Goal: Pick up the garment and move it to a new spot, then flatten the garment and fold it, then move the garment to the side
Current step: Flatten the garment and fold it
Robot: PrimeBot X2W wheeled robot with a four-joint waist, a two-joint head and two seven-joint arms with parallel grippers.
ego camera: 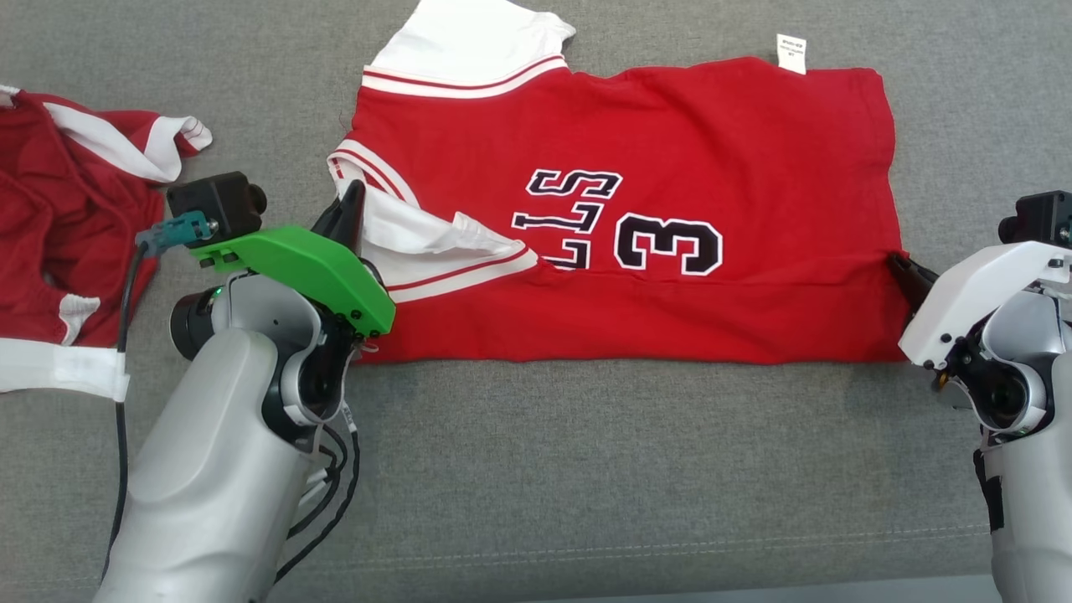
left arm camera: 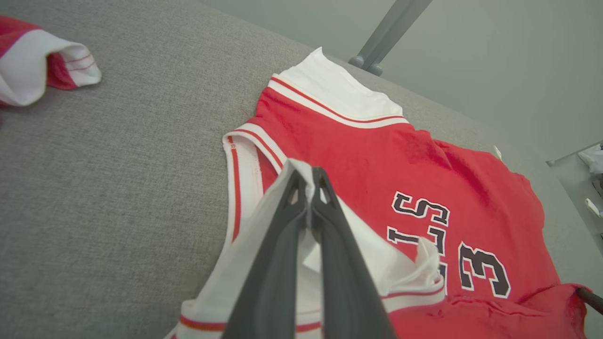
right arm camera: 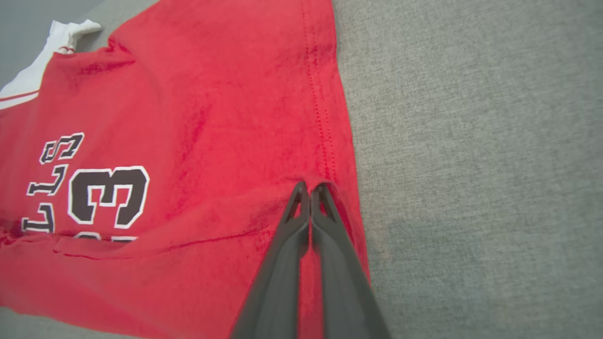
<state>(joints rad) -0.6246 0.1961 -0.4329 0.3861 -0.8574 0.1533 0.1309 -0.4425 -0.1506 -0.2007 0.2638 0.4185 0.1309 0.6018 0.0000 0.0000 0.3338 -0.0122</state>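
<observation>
1. On the grey woven-fabric surface (ego camera: 586, 469), the red sleeveless jersey with white trim and black lettering (ego camera: 670, 142) lies spread between the two arms.
2. The left gripper (left arm camera: 309, 176) is clamped on white fabric by the armhole trim. The right gripper (right arm camera: 310, 188) is pinched tight on the red hem edge.
3. A near strip folded over the jersey hides part of the lettering. A second red-and-white garment (ego camera: 50, 251) is cut off at the left edge.
4. The jersey's long axis runs left to right, with shoulders toward the robot's left and hem toward its right.
</observation>
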